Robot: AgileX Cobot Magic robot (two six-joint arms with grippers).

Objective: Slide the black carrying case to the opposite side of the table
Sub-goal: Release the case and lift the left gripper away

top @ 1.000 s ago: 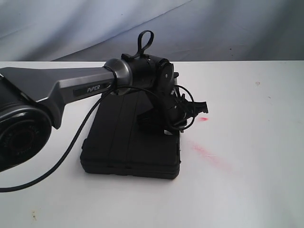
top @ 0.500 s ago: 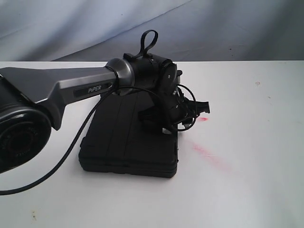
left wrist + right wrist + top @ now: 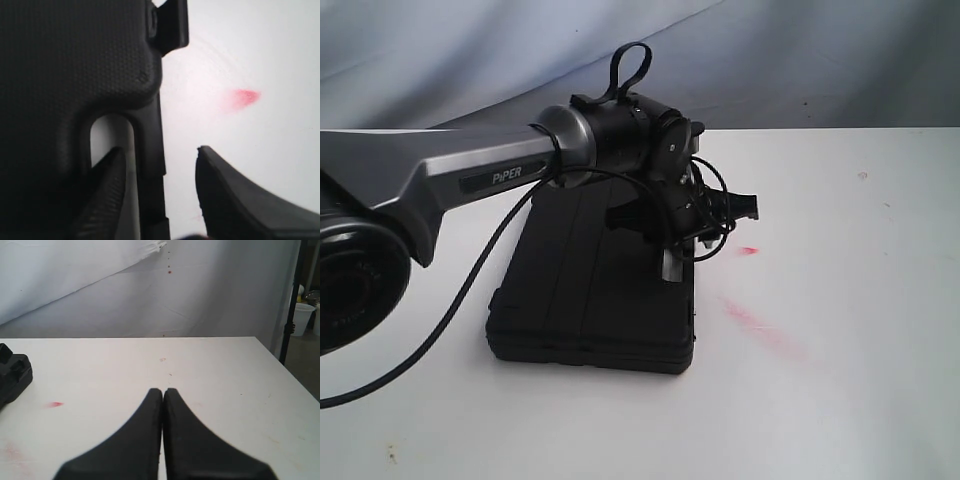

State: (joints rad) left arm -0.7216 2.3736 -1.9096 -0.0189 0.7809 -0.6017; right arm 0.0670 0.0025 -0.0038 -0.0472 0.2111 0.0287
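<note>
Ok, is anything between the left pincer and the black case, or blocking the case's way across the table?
Nothing visible. The left pincer is open and straddles the handle bar of the black case, with nothing between them. The table beside the case shows only flat pink smears.

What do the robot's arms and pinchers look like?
The left arm is smooth grey with white PiPER lettering, a black wrist and a long, looping black cable. The left gripper and right gripper have black, curved fingers that taper towards the tips.
</note>
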